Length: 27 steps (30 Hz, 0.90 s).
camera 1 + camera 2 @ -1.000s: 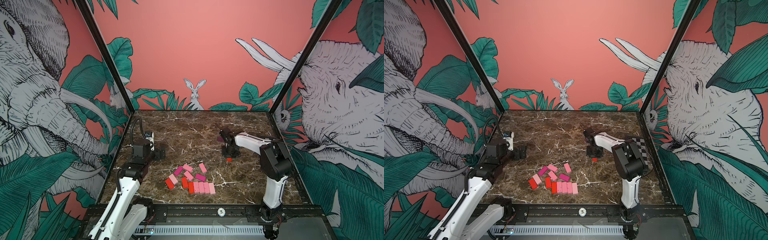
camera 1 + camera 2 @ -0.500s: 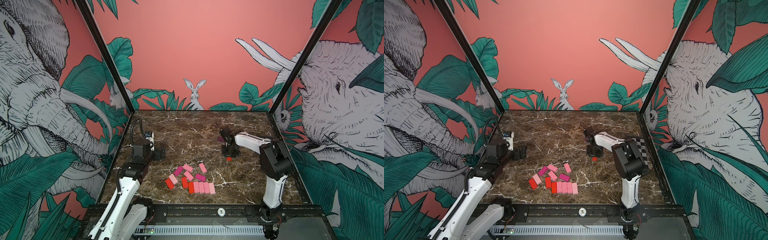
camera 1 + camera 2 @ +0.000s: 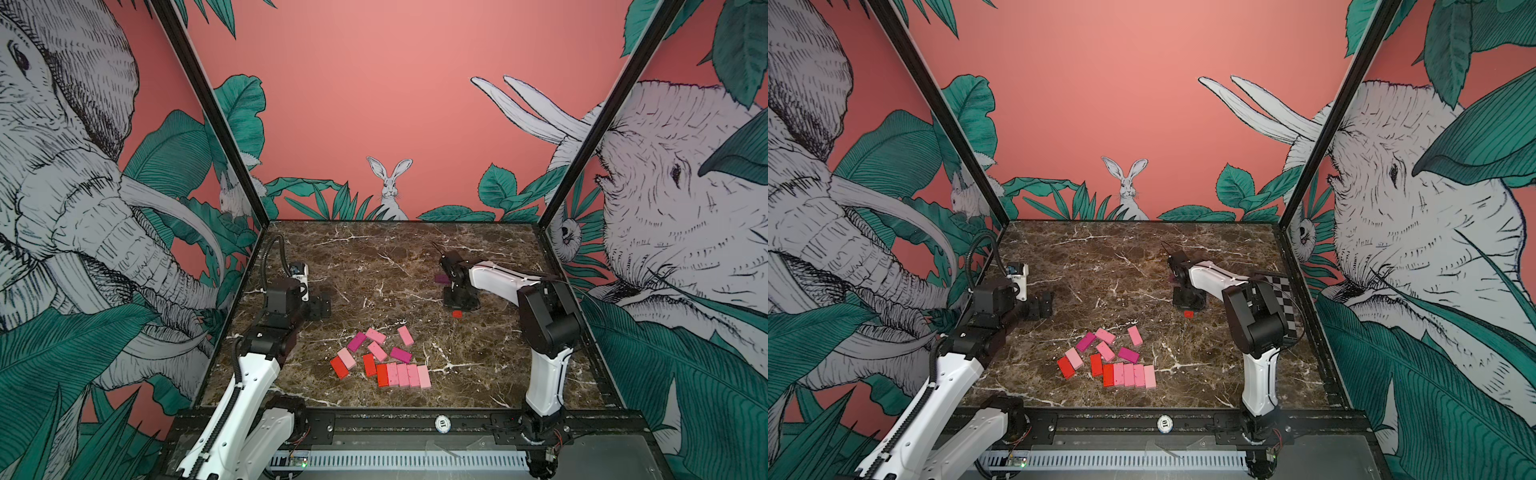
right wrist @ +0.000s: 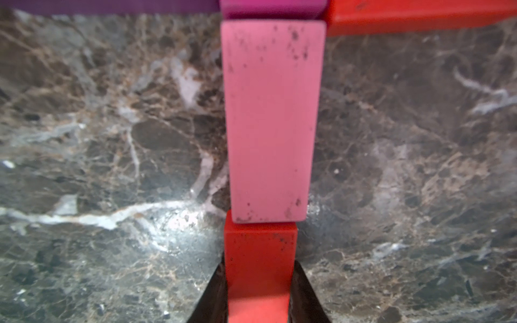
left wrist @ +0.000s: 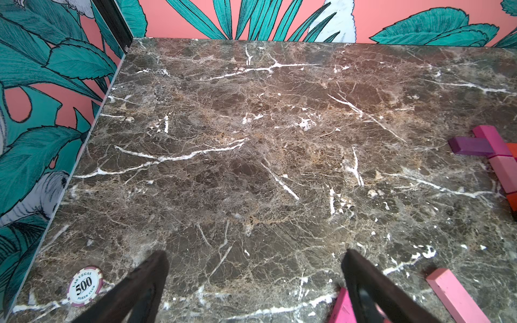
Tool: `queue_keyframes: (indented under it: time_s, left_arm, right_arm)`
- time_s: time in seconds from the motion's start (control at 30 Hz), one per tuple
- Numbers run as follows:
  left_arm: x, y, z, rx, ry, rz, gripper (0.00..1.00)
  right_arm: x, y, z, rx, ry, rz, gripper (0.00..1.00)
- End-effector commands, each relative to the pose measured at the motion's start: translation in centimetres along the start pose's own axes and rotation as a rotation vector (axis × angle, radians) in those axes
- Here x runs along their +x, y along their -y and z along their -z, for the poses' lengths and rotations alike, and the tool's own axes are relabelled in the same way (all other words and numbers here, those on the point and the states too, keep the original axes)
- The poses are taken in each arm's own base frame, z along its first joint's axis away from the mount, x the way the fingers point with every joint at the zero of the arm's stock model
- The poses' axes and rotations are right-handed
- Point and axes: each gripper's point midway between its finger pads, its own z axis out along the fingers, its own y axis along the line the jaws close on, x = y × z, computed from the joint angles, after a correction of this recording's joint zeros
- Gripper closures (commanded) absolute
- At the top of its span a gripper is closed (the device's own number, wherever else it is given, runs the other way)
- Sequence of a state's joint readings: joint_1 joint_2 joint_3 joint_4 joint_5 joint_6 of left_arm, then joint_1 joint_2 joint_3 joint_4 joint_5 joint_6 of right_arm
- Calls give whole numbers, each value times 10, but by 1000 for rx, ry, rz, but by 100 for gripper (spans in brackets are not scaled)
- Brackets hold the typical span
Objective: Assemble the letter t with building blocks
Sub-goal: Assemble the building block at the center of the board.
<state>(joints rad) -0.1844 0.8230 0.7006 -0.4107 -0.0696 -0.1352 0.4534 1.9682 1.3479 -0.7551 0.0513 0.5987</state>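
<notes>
Right of centre in a top view, the right gripper (image 3: 459, 305) clamps a small flat red rectangular block (image 4: 258, 260) butting a pink block (image 4: 270, 120), while the left gripper (image 5: 254, 261) gapes wide.

Both top views look down from high at the front, sharing the whole table (image 3: 374, 249) — wrist cameras hover close.
</notes>
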Motion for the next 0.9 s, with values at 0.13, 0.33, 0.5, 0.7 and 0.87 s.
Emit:
queue_keyframes:
  time_s: [0.13,0.33,0.5,0.7,0.87]
  left_arm:
    - [-8,-2,4,-10,15,1,1]
    - [-7,-1,4,-8,13,3,1]
    - [-8,-1,4,-6,15,3,1]
    - [-8,-1,5,-7,17,4,1]
    - [-8,0,4,-4,16,3,1]
  right_arm:
    - [-8,11,-14,50,31,-33,73]
    - [-4,12,-14,49,22,-31,64]
    - [-4,12,-11,46,26,-30,59]
    - [-6,12,-7,41,34,-32,56]
    - [4,17,-14,57,7,-23,57]
